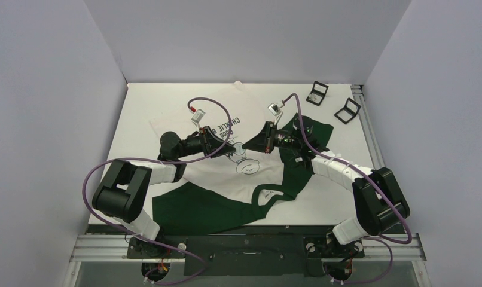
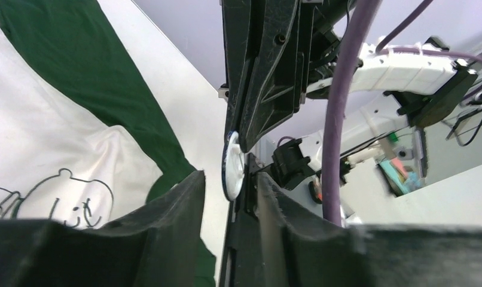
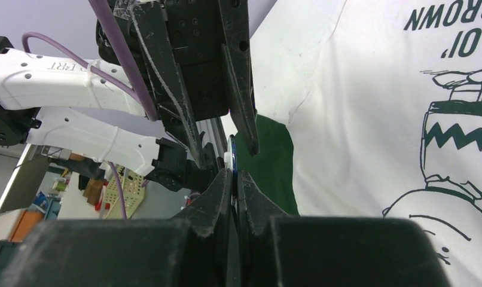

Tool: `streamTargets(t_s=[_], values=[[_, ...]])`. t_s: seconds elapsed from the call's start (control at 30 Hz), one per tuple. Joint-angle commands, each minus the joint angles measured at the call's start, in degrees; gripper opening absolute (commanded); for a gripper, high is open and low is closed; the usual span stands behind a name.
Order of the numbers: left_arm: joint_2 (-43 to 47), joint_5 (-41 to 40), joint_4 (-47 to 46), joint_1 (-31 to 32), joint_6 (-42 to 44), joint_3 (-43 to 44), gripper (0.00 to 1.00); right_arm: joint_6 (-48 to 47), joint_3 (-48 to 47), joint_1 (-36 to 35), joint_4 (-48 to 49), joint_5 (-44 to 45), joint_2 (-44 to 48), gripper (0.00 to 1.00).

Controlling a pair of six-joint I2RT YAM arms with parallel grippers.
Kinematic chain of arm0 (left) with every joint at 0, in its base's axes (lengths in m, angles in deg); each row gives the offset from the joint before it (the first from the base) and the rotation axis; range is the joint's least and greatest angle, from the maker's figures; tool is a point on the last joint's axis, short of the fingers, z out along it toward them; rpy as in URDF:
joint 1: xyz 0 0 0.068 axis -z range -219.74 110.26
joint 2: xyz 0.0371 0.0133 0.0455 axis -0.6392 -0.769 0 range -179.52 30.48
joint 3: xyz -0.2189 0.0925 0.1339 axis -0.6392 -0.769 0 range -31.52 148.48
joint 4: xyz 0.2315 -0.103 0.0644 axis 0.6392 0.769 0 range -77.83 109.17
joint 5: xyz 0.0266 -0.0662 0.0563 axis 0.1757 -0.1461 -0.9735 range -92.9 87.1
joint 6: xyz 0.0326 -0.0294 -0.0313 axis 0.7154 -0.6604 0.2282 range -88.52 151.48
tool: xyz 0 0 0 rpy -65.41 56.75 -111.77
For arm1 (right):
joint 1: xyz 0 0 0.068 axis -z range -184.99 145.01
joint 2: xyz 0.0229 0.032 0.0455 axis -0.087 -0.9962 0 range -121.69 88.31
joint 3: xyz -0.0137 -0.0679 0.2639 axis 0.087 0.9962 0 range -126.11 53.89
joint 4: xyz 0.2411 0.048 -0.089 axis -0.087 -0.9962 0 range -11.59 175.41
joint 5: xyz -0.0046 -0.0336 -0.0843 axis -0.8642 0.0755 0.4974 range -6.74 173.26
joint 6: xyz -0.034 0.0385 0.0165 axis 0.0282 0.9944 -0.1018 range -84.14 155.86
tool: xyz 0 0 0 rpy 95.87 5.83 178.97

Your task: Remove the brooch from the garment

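**A:** Two grippers meet over the garment. What may fail?

**B:** Left gripper: jaws partly apart, one finger on each side of the brooch, gripping nothing. Right gripper: closed on the brooch rim in an edge-on pinch. The brooch hangs between the two, above the garment and seemingly free of the cloth. Likely faults: the thin rim slips from the right pinch, or a left finger brushes the disc on moving off. Either drops it onto the garment. The pin cannot be seen; if it is caught in fabric, a pull would lift the cloth.

**A:** Count, left to right?

**B:** One left gripper, one garment, one brooch, one right gripper, two black frames, the rightmost frame near the table edge.
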Motion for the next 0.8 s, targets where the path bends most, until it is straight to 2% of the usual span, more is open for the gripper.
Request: streamTargets(t_s=[0.0,0.03,0.2,0.27,0.33,0.37,0.4,0.53,0.73,0.77], values=[[0.82,0.23,0.97,-0.28,2.42,0.52,0.40,-3.46,-1.83,0.14,-1.40,0.15,2.46,0.00],[1.01,0.10,1.65,-0.28,2.68,0.47,0.46,-3.75,-2.03,0.25,-2.45,0.39,2.54,0.00],[1.63,-0.40,3.47,-0.48,4.21,0.53,0.55,-5.26,-2.05,0.88,-4.73,1.18,3.04,0.00],[1.88,-0.57,4.37,-0.84,4.87,0.65,0.62,-7.88,-2.65,1.37,-7.71,1.85,3.30,0.00],[2.34,-0.85,6.30,-1.39,6.10,0.90,0.80,-14.38,-4.55,2.15,-15.46,3.11,3.59,0.00],[2.93,-0.90,8.36,-1.83,7.54,1.07,0.96,-19.85,-6.29,2.84,-21.81,4.43,3.69,0.00],[3.29,-0.95,9.89,-2.11,8.49,1.56,1.00,-22.53,-7.15,3.28,-25.11,5.16,3.72,0.00],[5.88,-1.81,29.93,-3.47,18.67,5.31,0.96,-37.07,-12.79,7.84,-43.50,11.37,3.67,0.00],[8.34,-7.93,61.58,-4.49,40.81,15.31,0.96,-56.45,-19.03,19.91,-59.47,17.94,2.17,0.00],[8.41,-8.90,63.79,-4.50,44.49,17.20,0.96,-60.97,-20.24,21.26,-61.12,19.08,1.25,0.00]])
